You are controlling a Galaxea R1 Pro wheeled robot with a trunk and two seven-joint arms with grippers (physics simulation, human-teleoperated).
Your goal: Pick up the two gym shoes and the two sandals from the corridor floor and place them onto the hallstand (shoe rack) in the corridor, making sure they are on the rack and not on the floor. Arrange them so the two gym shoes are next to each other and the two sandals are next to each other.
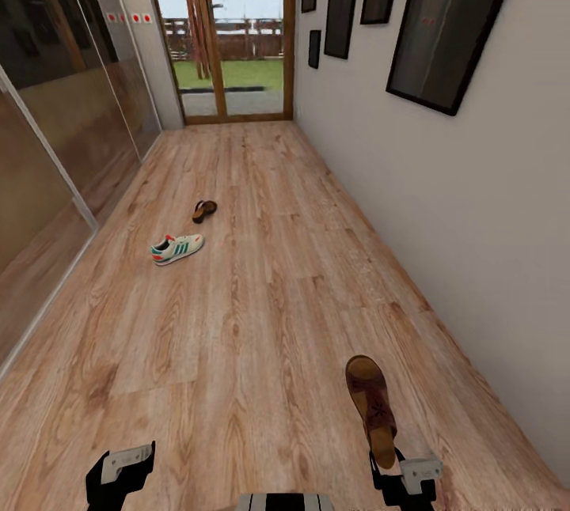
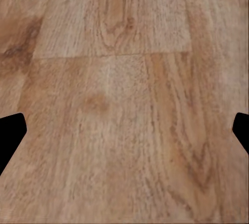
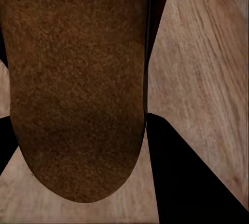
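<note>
The corridor floor (image 1: 261,313) of light wood-grain planks runs from the robot up to a glazed wooden door (image 1: 237,28) at the far end. Taking that door as the landmark: dark glass panels (image 1: 55,100) line the wall on its left side, and a white wall (image 1: 443,194) hung with black-framed pictures (image 1: 451,28) comes away from its right side.

One gym shoe (image 1: 176,248), white with green stripes and a red patch, lies on the planks roughly halfway from the door to the robot, toward the glass side. A sandal (image 1: 203,210) lies near it, a little closer to the door, apart from the shoe.

A second sandal (image 1: 372,408), brown with straps across its footbed, is far from the door, at the robot's right arm. It is held off the floor by its heel end in the right gripper (image 1: 400,473), with the toe pointing up the corridor toward the door. In the right wrist view the sandal's brown sole (image 3: 78,89) lies between the two dark fingers (image 3: 181,167), which are closed against it, with floor showing past its rounded end.

The left gripper (image 1: 120,471) hangs over bare planks, farthest from the door on the glass side. In the left wrist view its fingertips (image 2: 10,130) sit wide apart at the edges with nothing but floor between them, so it stands open and empty
</note>
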